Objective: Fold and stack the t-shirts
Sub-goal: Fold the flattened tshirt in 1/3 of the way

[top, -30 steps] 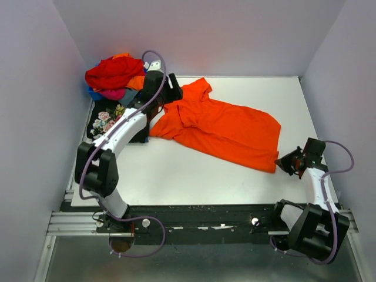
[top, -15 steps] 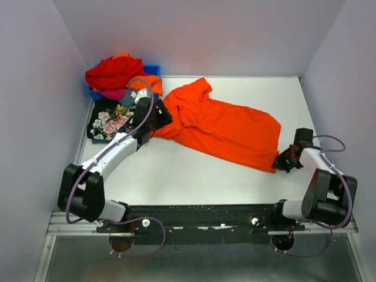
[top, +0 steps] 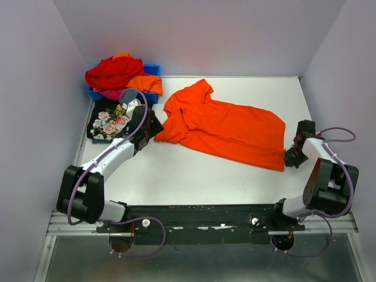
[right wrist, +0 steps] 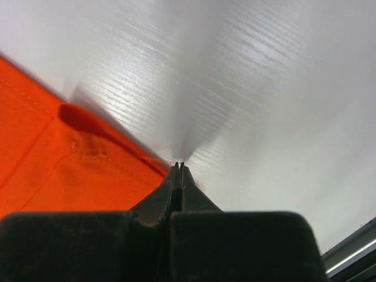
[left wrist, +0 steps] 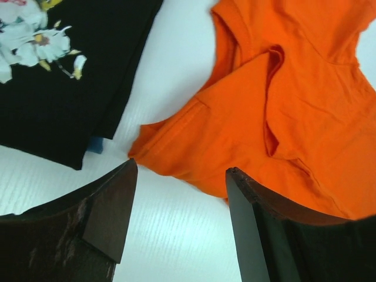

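Note:
A bright orange t-shirt (top: 226, 129) lies spread and rumpled across the middle of the white table (top: 194, 176). In the left wrist view its near left edge (left wrist: 235, 147) lies just ahead of my left gripper (left wrist: 179, 167). That gripper (top: 154, 126) stands open over bare table, with nothing between its fingers. My right gripper (top: 292, 155) is at the shirt's near right corner. Its jaws are pressed shut (right wrist: 178, 164), with the orange hem (right wrist: 88, 164) running up to their tips. A black t-shirt with a rose print (top: 108, 123) lies folded at the far left (left wrist: 59, 88).
A blue bin (top: 154, 69) at the back left holds a heap of red, orange and pink t-shirts (top: 117, 73). Grey walls close in the table on three sides. A black rail runs along the near edge (top: 200, 214).
My left gripper has drawn back from the shirt's collar to its near left edge. The right gripper has closed and moved right, and the shirt's right corner has shifted right with it.

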Controlling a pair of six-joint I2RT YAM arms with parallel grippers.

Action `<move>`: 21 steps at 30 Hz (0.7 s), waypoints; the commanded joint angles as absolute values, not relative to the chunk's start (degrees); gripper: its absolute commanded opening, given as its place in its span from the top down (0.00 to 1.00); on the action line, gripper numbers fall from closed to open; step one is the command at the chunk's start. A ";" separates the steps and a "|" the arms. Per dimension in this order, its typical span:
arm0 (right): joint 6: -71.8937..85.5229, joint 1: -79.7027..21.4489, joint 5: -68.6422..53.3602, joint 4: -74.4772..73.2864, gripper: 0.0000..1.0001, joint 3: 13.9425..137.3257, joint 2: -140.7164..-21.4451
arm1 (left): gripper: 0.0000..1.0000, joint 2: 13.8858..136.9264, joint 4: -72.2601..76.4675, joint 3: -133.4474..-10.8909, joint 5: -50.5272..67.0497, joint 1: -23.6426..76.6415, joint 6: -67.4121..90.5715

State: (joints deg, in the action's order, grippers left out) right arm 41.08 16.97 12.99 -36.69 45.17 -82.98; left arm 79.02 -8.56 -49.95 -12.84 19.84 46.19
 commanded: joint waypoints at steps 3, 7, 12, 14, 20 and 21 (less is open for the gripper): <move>37.19 17.40 6.80 -29.99 0.97 44.05 -71.75 | 0.27 81.91 -6.24 -46.58 -9.32 18.54 48.78; 37.09 17.40 0.44 -26.37 0.72 37.28 -61.37 | 0.29 83.84 -6.07 -45.79 -8.80 17.76 50.00; 38.32 17.40 -8.07 -27.34 0.66 30.86 -56.35 | 0.35 84.38 -2.47 -42.81 -6.59 16.87 55.62; 39.46 17.40 -9.05 -27.59 0.68 28.40 -55.38 | 0.35 84.29 -1.06 -41.66 -7.20 16.96 57.82; 40.43 17.40 -8.96 -28.48 0.68 25.58 -54.41 | 0.37 87.10 4.90 -38.24 -7.74 16.87 63.88; 40.60 17.40 -9.14 -28.22 0.68 24.88 -53.88 | 0.37 87.45 7.27 -37.36 -7.21 16.87 65.03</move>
